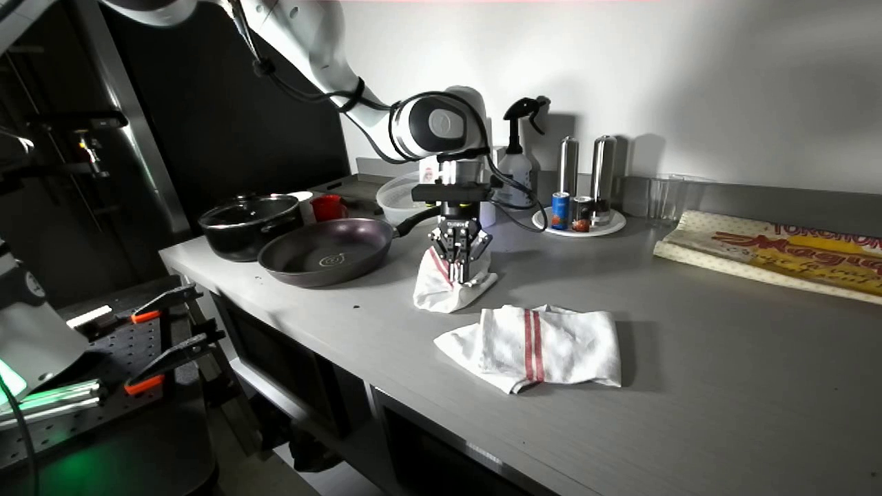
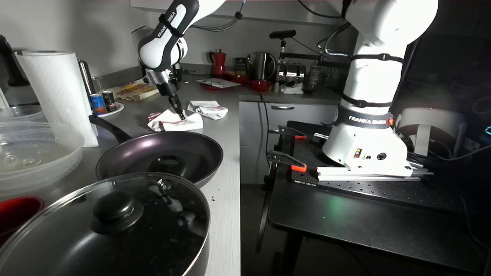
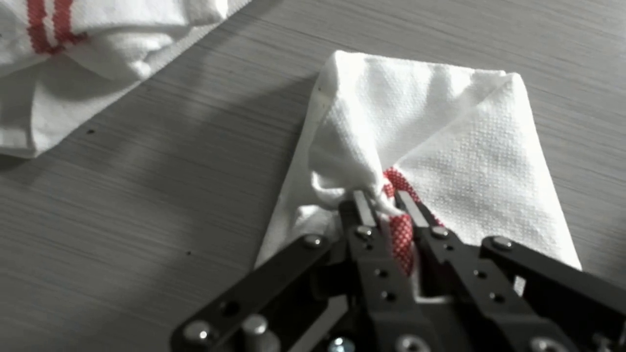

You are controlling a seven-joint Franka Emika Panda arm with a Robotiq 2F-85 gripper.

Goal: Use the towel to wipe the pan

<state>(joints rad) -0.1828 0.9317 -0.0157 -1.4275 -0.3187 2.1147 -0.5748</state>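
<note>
In both exterior views a frying pan is sitting on a grey counter, with a lidded pot standing just beside it. A clear plastic tub is resting on the pan's wall side, and the handle is pointing toward a paper roll. A red cup is sitting by the pot. Farther along, a spray bottle is standing near the wall, and a white plate is holding two small cans, with two tall metal cylinders standing beside them. A second towel, folded, is lying near the gripped one.

The arm is reaching over the counter and sloping down, its wrist bending so that the gripper is pointing downward. It is pinching a bunched fold of the towel, cloth and a red stripe filling its narrow gap. This towel is lying on the counter between the pan and the second towel.
</note>
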